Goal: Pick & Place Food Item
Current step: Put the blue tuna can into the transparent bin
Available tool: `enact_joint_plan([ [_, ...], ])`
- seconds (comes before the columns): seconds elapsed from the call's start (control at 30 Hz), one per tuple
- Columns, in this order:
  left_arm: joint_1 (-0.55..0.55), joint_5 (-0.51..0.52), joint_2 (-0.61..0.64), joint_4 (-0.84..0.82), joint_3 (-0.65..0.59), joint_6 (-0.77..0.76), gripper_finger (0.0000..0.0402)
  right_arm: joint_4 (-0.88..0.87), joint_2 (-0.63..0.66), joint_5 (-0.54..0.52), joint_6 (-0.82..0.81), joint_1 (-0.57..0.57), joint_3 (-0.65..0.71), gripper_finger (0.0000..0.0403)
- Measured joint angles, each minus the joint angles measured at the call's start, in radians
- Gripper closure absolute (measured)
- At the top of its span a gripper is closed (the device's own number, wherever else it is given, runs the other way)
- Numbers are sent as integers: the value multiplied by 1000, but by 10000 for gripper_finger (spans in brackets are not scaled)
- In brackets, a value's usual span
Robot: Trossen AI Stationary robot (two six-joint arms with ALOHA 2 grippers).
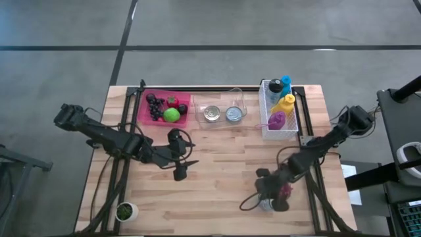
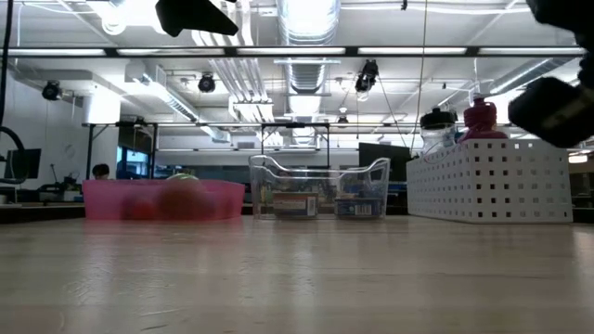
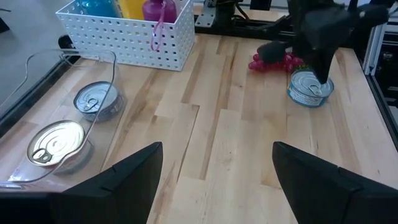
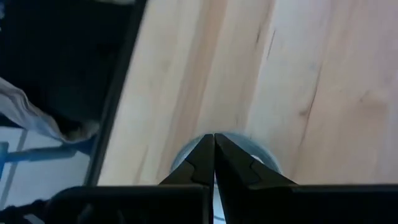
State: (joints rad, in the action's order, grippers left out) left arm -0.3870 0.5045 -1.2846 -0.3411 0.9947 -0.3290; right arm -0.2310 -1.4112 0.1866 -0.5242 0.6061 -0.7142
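Left pincer [image 1: 182, 166] hangs over the middle of the pale wood-plank surface [image 1: 223, 178], fingers spread wide, nothing in them. Right pincer [image 1: 271, 197] sits at about 5 o'clock, tips pressed together right over a round metal can [image 3: 310, 88]. Knobbly red grapes [image 3: 273, 60] lie just beside that can. Two more cans [image 1: 222, 114] sit in a clear plastic bin at 12.

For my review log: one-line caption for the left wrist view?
Left tool open above bare wood, clear bin with two cans beside it; right arm over a can and red grapes beyond.
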Motion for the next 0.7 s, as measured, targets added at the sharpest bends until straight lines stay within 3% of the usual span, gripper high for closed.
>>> enact_joint_plan([
  [0.27,0,0,0,0,0,0,85,-2,-88,15,0,3,-2,394],
  [0.5,0,0,0,0,0,0,76,13,-126,-31,10,2,-5,394],
  [0.7,0,0,0,0,0,0,74,12,-120,-195,30,-18,-5,394],
])
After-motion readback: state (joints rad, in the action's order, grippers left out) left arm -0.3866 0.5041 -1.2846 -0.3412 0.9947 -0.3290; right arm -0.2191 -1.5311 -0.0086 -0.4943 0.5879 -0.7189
